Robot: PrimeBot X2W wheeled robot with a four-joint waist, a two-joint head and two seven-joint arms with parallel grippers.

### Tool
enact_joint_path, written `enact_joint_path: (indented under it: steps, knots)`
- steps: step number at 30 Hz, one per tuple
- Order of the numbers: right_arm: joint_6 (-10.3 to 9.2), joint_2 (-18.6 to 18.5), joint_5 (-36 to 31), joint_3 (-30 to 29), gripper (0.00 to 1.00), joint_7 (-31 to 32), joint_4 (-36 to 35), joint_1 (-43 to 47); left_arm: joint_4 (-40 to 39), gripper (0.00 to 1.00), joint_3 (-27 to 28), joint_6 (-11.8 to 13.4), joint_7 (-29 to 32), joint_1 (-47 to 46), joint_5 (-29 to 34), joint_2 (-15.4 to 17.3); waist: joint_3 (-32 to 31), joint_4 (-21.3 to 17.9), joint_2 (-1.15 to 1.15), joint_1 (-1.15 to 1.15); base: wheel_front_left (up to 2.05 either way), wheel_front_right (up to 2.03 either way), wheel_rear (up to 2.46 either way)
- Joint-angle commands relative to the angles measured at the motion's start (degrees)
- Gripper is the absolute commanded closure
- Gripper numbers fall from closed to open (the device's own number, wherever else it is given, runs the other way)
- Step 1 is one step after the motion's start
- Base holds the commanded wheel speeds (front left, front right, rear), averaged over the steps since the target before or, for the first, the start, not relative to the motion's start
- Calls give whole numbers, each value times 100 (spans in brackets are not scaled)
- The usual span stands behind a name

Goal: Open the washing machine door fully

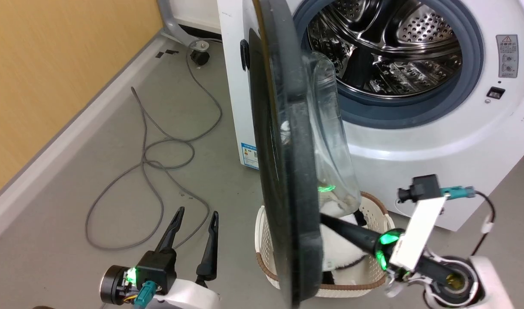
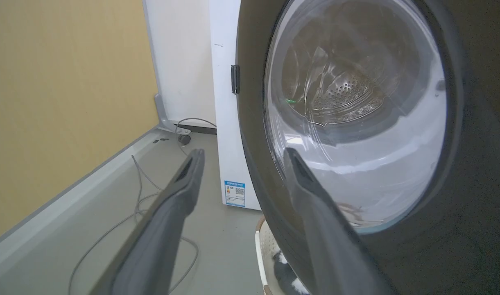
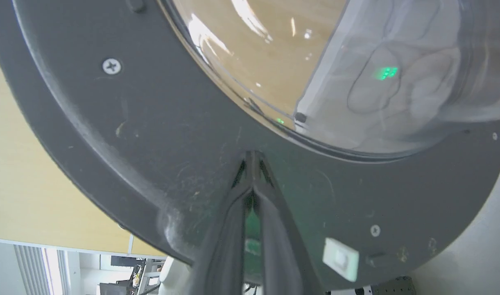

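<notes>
Pressure is coming from my right hand: its two long dark fingers are pinched together with nothing between them, tips touching the matte grey inner rim of the large round glossy black washing machine door, just below its bulging clear glass bowl. I am using the hand as a blunt pusher, I judge, because a swinging door needs no grasp. The door is standing roughly square to the front of the white front-loading washing machine, edge-on in the head view, leaving the perforated steel drum exposed. It probably needs more swing toward the hinge side. My left hand is hanging spread wide and empty on the door's outer side, apart from it, above a loose grey cable, likely to stay clear of the swing. A white woven laundry basket is sitting beneath the door's lower edge.
</notes>
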Motion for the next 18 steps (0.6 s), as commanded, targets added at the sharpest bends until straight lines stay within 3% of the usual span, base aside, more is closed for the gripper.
enact_joint_path:
  steps: [1, 11, 15, 18]
  knots:
    - [21, 27, -7, 121, 100, -24, -31, 122, 24, 0, -6, 6, -32, 87, 20, 6, 7, -17, 0, 0, 0, 0, 0]
    - [21, -51, -395, -89, 100, -571, -280, 14, 10, 0, 29, 71, -32, 122, -45, 6, -47, -253, 0, 0, 0, 0, 0]
    - [21, -414, -1054, -179, 100, -1130, -574, 1, 12, 0, 97, 8, -32, 140, -22, 13, -95, -457, 0, 0, 0, 0, 0]
    - [21, -886, -1870, -87, 100, -1881, -896, 11, 40, 0, 177, -95, -32, 143, -60, 32, -110, -627, 0, 0, 0, 0, 0]
